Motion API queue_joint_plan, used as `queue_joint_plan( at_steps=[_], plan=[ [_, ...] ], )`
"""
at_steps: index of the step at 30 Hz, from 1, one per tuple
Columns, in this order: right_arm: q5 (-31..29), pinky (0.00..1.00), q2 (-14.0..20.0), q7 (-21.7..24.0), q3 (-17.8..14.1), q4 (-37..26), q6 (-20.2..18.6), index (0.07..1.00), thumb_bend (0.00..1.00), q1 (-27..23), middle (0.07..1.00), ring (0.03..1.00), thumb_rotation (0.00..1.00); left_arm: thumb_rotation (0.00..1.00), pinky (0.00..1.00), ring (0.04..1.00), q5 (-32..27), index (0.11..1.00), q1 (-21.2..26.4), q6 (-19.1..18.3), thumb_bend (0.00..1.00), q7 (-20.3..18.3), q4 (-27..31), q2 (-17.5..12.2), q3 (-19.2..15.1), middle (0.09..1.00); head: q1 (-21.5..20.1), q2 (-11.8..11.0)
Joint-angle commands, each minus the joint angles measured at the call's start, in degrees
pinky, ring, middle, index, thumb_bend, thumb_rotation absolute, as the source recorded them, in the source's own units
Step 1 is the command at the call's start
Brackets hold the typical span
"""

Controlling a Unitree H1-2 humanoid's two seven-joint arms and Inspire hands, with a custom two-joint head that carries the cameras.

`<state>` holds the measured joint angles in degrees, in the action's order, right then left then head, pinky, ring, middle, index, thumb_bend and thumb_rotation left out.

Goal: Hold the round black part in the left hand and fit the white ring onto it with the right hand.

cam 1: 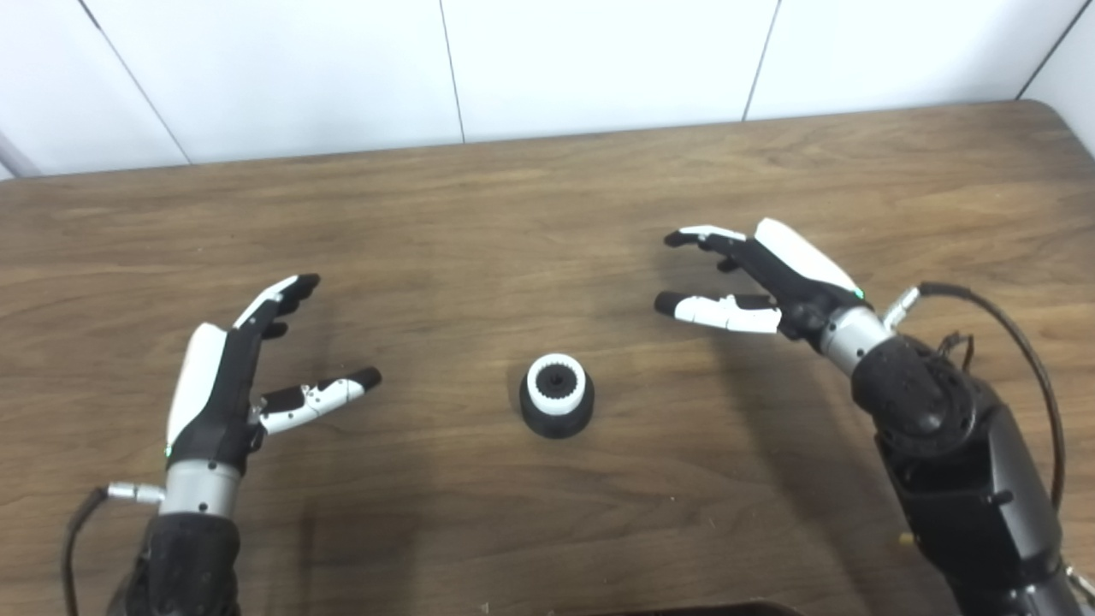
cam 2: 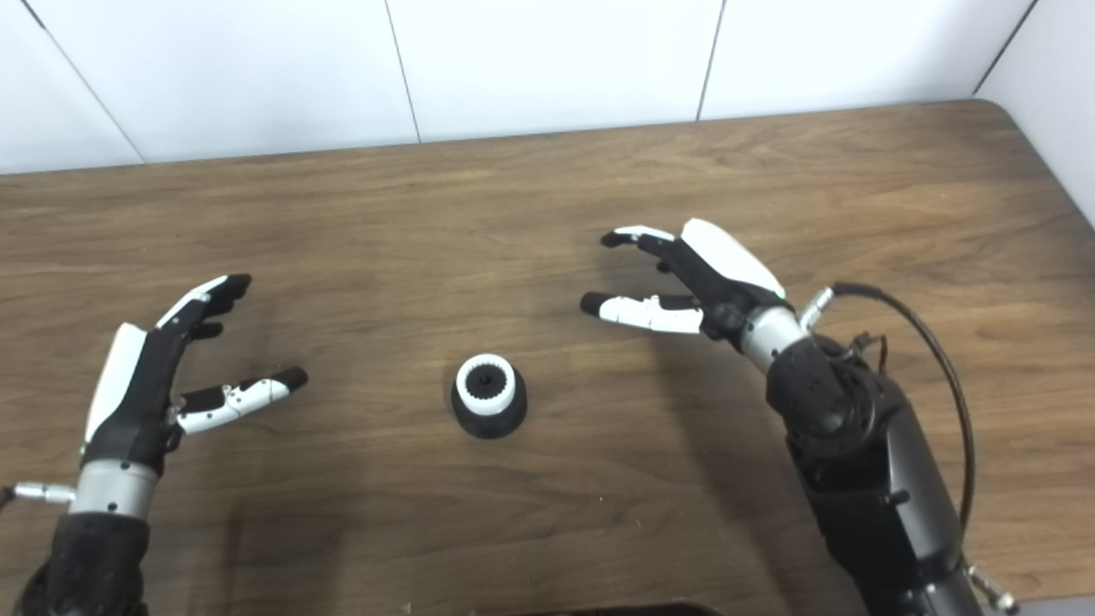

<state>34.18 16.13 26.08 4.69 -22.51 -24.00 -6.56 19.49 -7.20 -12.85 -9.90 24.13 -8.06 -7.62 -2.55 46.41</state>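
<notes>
The round black part (cam 1: 557,417) stands on the wooden table (cam 1: 547,214) near the middle, with the white ring (cam 1: 557,384) seated on its top. My left hand (cam 1: 248,368) hovers to the left of it, open, fingers spread and holding nothing. My right hand (cam 1: 761,278) is open up and to the right of the part, thumb and fingers apart, also holding nothing. Neither hand touches the part. In the right eye view the part (cam 2: 489,415) and ring (cam 2: 486,384) sit between the left hand (cam 2: 171,359) and right hand (cam 2: 684,278).
A white panelled wall (cam 1: 547,60) runs behind the table's far edge. A black cable (cam 1: 1018,342) loops off the right wrist. The table's rounded right corner (cam 1: 1056,115) shows at top right. A dark edge (cam 1: 684,609) shows at the bottom.
</notes>
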Motion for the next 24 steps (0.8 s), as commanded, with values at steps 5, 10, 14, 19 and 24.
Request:
queue_joint_plan(
  at_steps=[5, 10, 14, 19, 24],
  plan=[
    [-8.22, 0.88, -5.43, -9.71, -4.78, 2.66, 3.33, 0.978, 0.52, 1.93, 0.957, 0.928, 1.00, 0.66, 0.89, 0.950, -9.83, 0.975, -0.26, 1.91, 0.62, 1.11, -2.57, -0.65, -3.21, 0.977, -0.03, 0.02],
    [-16.95, 0.89, -9.62, -14.79, -8.26, 6.11, 7.42, 0.994, 0.51, 3.71, 0.967, 0.947, 1.00, 0.88, 1.00, 0.999, -16.97, 1.000, -1.05, 5.48, 0.62, 1.33, -5.62, 0.35, -3.52, 1.000, -0.10, 0.16],
    [-23.26, 0.97, -11.52, -16.94, -9.91, 8.23, 10.70, 1.000, 0.54, 5.16, 0.995, 0.991, 1.00, 0.98, 1.00, 1.000, -20.42, 1.000, -1.67, 9.34, 0.60, 1.87, -7.33, 1.18, -3.48, 1.000, -0.03, 0.38],
    [-27.09, 1.00, -11.84, -19.03, -10.01, 10.41, 14.97, 0.997, 0.51, 6.61, 1.000, 1.000, 1.00, 1.00, 1.00, 1.000, -22.29, 1.000, -2.55, 10.69, 0.62, 2.61, -7.77, 2.16, -3.02, 1.000, 0.33, 0.58],
    [-29.41, 1.00, -11.49, -20.13, -10.06, 12.25, 17.74, 0.995, 0.55, 7.70, 1.000, 1.000, 1.00, 1.00, 1.00, 1.000, -22.44, 1.000, -3.52, 12.46, 0.60, 3.78, -8.37, 2.90, -2.29, 1.000, 1.26, 0.54]
  ],
)
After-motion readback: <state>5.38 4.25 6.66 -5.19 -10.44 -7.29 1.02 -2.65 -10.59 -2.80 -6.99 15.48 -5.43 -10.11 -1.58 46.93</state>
